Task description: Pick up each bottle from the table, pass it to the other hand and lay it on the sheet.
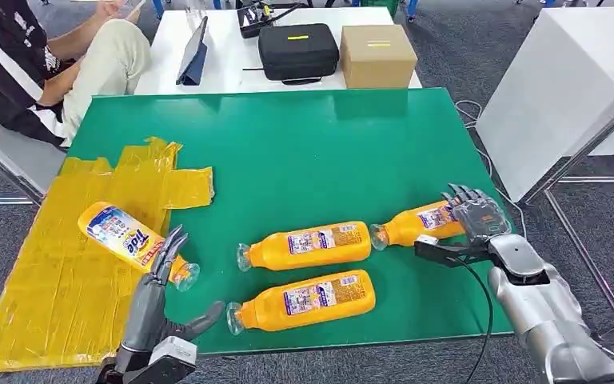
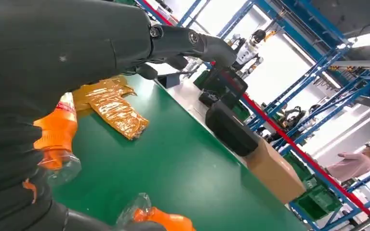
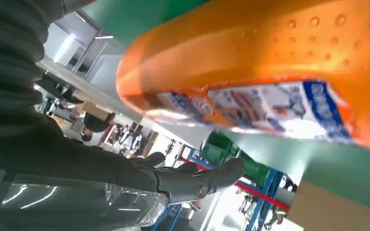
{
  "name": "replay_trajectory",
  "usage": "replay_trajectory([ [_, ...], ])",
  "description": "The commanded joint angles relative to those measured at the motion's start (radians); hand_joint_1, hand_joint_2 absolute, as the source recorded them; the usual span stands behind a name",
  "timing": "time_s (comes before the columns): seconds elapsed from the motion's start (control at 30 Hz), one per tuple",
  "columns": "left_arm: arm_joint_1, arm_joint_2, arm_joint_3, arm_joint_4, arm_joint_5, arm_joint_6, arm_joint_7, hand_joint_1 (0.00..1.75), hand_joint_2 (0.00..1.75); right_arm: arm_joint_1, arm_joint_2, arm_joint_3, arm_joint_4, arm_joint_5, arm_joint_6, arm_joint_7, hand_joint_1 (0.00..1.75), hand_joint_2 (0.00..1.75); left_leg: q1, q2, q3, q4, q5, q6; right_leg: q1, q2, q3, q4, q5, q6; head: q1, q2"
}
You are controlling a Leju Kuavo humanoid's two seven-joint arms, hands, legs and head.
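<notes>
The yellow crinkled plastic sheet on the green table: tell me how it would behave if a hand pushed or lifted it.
The yellow crinkled plastic sheet looks thin and wrinkled, so it would probably bunch up rather than slide whole. Its edge hangs over the green table, so it likely droops limply when lifted. The orange Tide bottle lying on it may pin that part.

Four orange bottles lying flat: Tide-labelled bottle (image 1: 128, 239) on crinkled yellow sheet (image 1: 56, 272) at left; middle bottle (image 1: 308, 245), near bottle (image 1: 308, 301), right bottle (image 1: 416, 223) on green tabletop (image 1: 312, 152).
</notes>
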Motion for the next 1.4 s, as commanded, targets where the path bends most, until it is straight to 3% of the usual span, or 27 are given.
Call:
replay_trajectory([
  [0.03,-0.025,-0.009,0.031,0.073,0.001,-0.005,0.000,0.00,1.75,-0.086,0.036,0.045,0.156,-0.002,-0.003,-0.005,0.00,1.75,0.000,0.002,0.003,-0.001,-0.001,-0.003,0.000,0.002,0.003,-0.001,0.000,-0.001,-0.001,0.000],
  [0.33,-0.032,-0.015,0.046,0.106,0.013,-0.016,-0.015,0.00,1.75,-0.210,0.082,0.074,0.424,-0.003,0.009,-0.016,0.00,1.75,0.001,0.003,0.003,-0.001,0.000,-0.002,0.001,0.003,0.003,-0.002,0.001,-0.001,0.000,0.000],
  [0.53,-0.062,-0.008,0.038,0.159,0.031,-0.020,-0.026,0.00,1.75,-0.225,0.113,0.068,0.514,-0.040,0.177,-0.013,0.00,1.75,0.001,0.003,0.006,-0.002,0.000,-0.003,0.001,0.002,0.006,-0.003,0.001,-0.001,0.000,0.000],
  [0.63,-0.081,-0.017,0.021,0.198,0.041,-0.030,-0.028,0.00,1.75,-0.219,0.107,0.050,0.552,-0.071,0.380,0.053,0.00,1.75,0.002,0.002,0.010,-0.002,0.001,-0.003,0.001,0.002,0.009,-0.004,0.001,-0.001,0.000,0.000],
  [0.73,-0.083,-0.020,0.020,0.201,0.041,-0.030,-0.028,0.00,1.75,-0.212,0.103,0.050,0.553,-0.071,0.377,0.053,0.00,1.75,0.002,0.000,0.014,-0.002,-0.001,-0.002,0.001,-0.001,0.003,-0.004,0.001,-0.001,0.000,0.000],
  [1.07,-0.085,-0.019,0.020,0.205,0.041,-0.030,-0.028,0.00,1.75,-0.214,0.103,0.049,0.550,-0.072,0.376,0.051,0.00,1.75,0.002,-0.001,0.020,-0.002,-0.002,-0.001,0.002,-0.003,0.012,-0.006,0.000,-0.001,0.000,0.000],
  [1.17,-0.094,-0.030,0.023,0.221,0.043,-0.029,-0.025,0.00,1.75,-0.216,0.105,0.051,0.565,-0.077,0.472,0.089,0.00,1.75,0.003,-0.002,0.020,-0.003,-0.001,-0.002,0.002,-0.004,0.012,-0.007,0.001,-0.001,0.000,0.000],
  [1.3,-0.107,-0.039,0.027,0.240,0.045,-0.034,-0.021,0.00,1.75,-0.210,0.104,0.043,0.566,-0.096,0.515,0.087,0.00,1.75,0.003,-0.003,0.020,-0.002,-0.001,-0.001,0.002,-0.004,0.013,-0.007,0.000,-0.001,0.000,0.000],
  [1.33,-0.107,-0.039,0.028,0.242,0.045,-0.034,-0.021,0.00,1.75,-0.207,0.103,0.041,0.561,-0.098,0.502,0.081,0.07,1.75,0.003,-0.004,0.021,-0.003,0.000,-0.002,0.002,-0.006,0.013,-0.008,0.001,-0.001,0.000,0.000],
  [1.4,-0.108,-0.041,0.031,0.243,0.045,-0.039,-0.020,0.00,1.75,-0.203,0.105,0.038,0.564,-0.110,0.510,0.068,1.45,1.75,0.003,-0.003,0.023,-0.002,-0.002,-0.001,0.002,-0.005,0.015,-0.007,0.000,-0.001,0.000,0.000],
])
